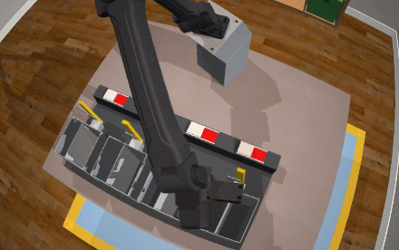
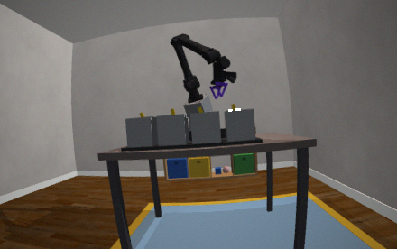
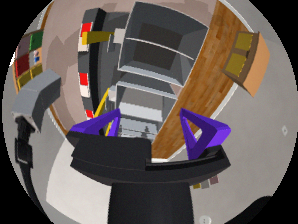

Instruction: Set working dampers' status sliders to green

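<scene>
Four grey open-topped dampers stand in a row behind their sliders: leftmost (image 1: 82, 145) (image 2: 139, 132), second (image 1: 121, 164) (image 2: 171, 130), third (image 2: 205, 128) (image 3: 137, 111) and rightmost (image 1: 238, 219) (image 2: 240, 125) (image 3: 150, 74). Each has a yellow lever; the rightmost lever (image 1: 240, 175) (image 3: 100, 37) stands out from its side. The leftmost slider (image 1: 120, 100), third slider (image 1: 209, 135) (image 3: 83, 79) and rightmost slider (image 1: 258, 155) (image 3: 86, 29) show red beside white covers. The arm hides the second slider in the top view. My gripper (image 2: 218, 91) (image 3: 150, 111) is open and empty, high above the right-hand dampers.
The grey block (image 1: 224, 59) (image 3: 37, 97) under the arm's base stands on the table (image 1: 308, 109) behind the slider rail. Blue, yellow and green bins (image 2: 177, 168) (image 2: 199, 167) (image 2: 244, 164) sit in a low shelf beyond the table. The arm crosses over the rail.
</scene>
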